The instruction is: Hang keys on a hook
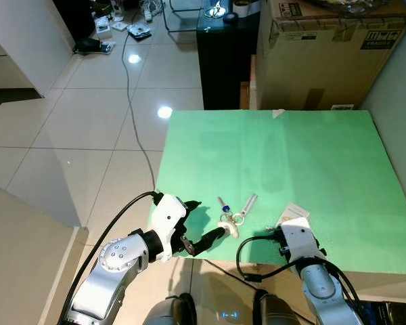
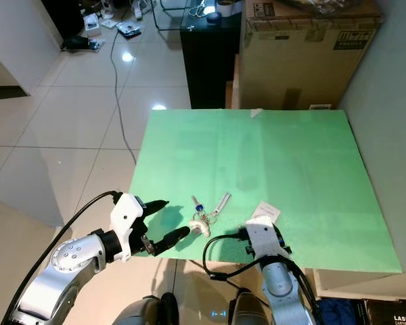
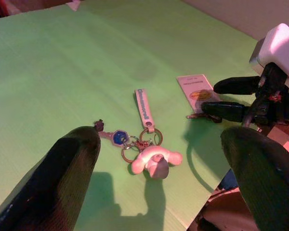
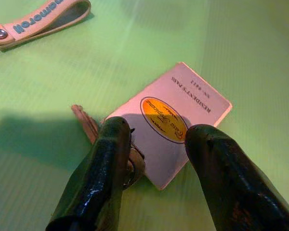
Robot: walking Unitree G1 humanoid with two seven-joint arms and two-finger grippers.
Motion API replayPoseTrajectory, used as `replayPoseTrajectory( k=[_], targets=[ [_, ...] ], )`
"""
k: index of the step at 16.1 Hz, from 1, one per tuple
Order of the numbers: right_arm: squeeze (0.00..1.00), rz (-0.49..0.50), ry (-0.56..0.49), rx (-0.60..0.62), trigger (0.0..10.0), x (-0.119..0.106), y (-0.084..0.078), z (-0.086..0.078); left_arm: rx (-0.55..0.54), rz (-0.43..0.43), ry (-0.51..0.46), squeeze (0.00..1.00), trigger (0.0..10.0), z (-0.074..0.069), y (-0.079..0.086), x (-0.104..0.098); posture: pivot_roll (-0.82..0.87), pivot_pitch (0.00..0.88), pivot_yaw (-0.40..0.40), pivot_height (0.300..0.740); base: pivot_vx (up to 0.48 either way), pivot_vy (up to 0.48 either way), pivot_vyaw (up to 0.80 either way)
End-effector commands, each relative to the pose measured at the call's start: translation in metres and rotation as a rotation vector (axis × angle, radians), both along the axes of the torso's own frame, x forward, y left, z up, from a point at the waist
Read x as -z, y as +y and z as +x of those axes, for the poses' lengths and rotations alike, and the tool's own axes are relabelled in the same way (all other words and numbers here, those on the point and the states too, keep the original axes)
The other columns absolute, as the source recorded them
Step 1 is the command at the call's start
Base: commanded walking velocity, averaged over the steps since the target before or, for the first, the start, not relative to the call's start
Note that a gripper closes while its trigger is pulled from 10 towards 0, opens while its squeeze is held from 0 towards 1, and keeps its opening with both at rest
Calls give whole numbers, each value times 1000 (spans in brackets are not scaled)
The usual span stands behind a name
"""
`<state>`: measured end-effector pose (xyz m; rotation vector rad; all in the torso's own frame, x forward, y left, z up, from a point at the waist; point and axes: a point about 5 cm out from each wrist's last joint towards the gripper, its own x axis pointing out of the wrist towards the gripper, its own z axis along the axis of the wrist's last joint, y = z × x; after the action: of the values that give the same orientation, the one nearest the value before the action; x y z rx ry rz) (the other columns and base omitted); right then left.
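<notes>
- While the keys (image 3: 135,144) lie flat on the green tabletop (image 1: 311,162) close to its near edge, they form a small bunch: a blue-headed key, rings, a pale strap tag (image 3: 144,107) and a whitish rounded charm (image 3: 156,160).
- Just beside them toward the right lies a white pass card (image 4: 176,120) with an orange oval, also near that edge; a separate key (image 4: 86,122) pokes out from under its corner.
- Left end effector (image 1: 206,220) hovers at the near edge just left of the keys, its two black fingers (image 3: 62,168) spread wide and touching nothing.
- Right end effector (image 4: 154,144) sits low over the pass card at the near edge, fingers parted to either side of the card's corner, one finger (image 4: 106,163) beside the separate key, gripping nothing.
- Beyond the far edge stand a cardboard box (image 1: 331,47) and a black cabinet (image 1: 227,54); a cable (image 1: 130,101) trails over the tiled floor (image 1: 74,135).
</notes>
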<state>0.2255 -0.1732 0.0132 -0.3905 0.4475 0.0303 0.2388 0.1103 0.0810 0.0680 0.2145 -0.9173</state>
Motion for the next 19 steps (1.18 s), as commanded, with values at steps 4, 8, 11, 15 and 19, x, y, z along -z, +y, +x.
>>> replayPoseTrajectory(
  k=[4,8,11,15,19],
  targets=[
    [0,16,96,-22,10000,15,9,-12,-3,17,5,0,10000,-1,1,3,-72,197,137,740,0,0,0],
    [0,24,127,-41,0,18,9,-12,-5,12,8,0,10000,1,0,3,-71,191,136,740,0,0,0],
    [0,25,122,-38,0,16,7,-8,-10,1,8,0,10000,4,-4,2,-75,182,134,740,0,0,0],
    [0,40,44,-32,0,1,8,3,-34,-16,-7,0,10000,15,-10,0,-87,145,123,740,0,0,0],
    [0,42,-142,-49,0,-43,11,32,-49,-31,-49,0,10000,34,-16,-6,-97,74,124,740,0,0,0]
  ],
)
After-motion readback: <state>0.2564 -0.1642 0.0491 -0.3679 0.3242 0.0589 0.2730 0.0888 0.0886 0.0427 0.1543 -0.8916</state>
